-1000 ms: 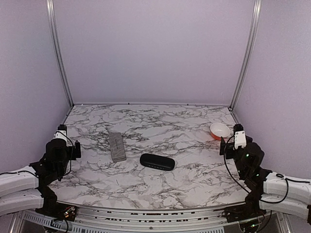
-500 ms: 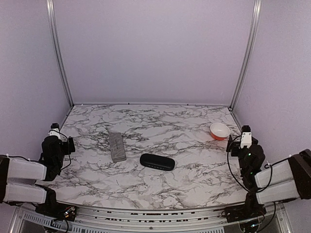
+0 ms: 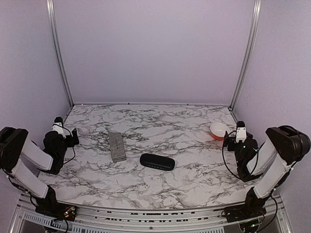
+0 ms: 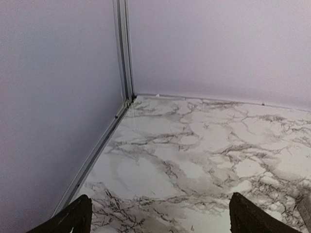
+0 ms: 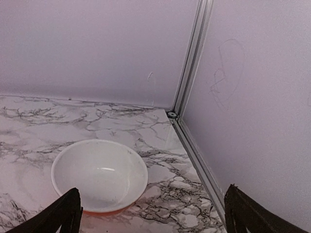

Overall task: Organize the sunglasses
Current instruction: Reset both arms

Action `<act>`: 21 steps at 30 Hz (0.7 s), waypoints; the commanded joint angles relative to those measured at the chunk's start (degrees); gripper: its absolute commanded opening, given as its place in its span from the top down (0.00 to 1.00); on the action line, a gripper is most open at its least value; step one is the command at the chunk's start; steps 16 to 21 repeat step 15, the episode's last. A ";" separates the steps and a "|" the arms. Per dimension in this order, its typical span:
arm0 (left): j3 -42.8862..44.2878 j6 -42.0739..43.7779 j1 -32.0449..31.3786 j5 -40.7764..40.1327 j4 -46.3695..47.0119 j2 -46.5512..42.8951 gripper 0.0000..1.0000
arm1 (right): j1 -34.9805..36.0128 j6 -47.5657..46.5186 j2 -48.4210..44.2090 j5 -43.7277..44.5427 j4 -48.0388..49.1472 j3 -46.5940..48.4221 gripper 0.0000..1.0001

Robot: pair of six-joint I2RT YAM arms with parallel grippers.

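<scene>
No sunglasses show in any view. A grey rectangular case (image 3: 116, 146) lies closed left of the table's middle, and a glossy black oval case (image 3: 157, 161) lies closed just right of it. My left gripper (image 3: 69, 137) is at the table's left edge, open and holding nothing. In the left wrist view the left gripper (image 4: 163, 219) has only bare marble between its fingers. My right gripper (image 3: 236, 138) is at the right edge, also open with nothing held. In the right wrist view the right gripper (image 5: 153, 212) points at a bowl (image 5: 99, 174).
The white bowl with an orange underside (image 3: 219, 130) stands near the back right corner, with nothing in it, just ahead of the right gripper. Lilac walls and aluminium posts (image 3: 59, 53) close off the marble table (image 3: 160, 121) at the back and both sides.
Both arms have moved their grippers a little toward the back along the table's side edges, their elbows swinging up and inward. The grippers stayed wide open. The cases and the bowl have not moved.
</scene>
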 commanded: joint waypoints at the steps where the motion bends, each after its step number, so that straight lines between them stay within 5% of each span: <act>1: 2.18 -0.89 2.09 2.76 0.75 2.51 0.01 | -1.03 3.18 -0.99 3.59 0.96 3.36 0.00; 21: 2.69 -1.31 2.53 2.91 0.95 2.99 0.01 | -1.09 3.36 -0.94 3.61 0.48 3.54 0.00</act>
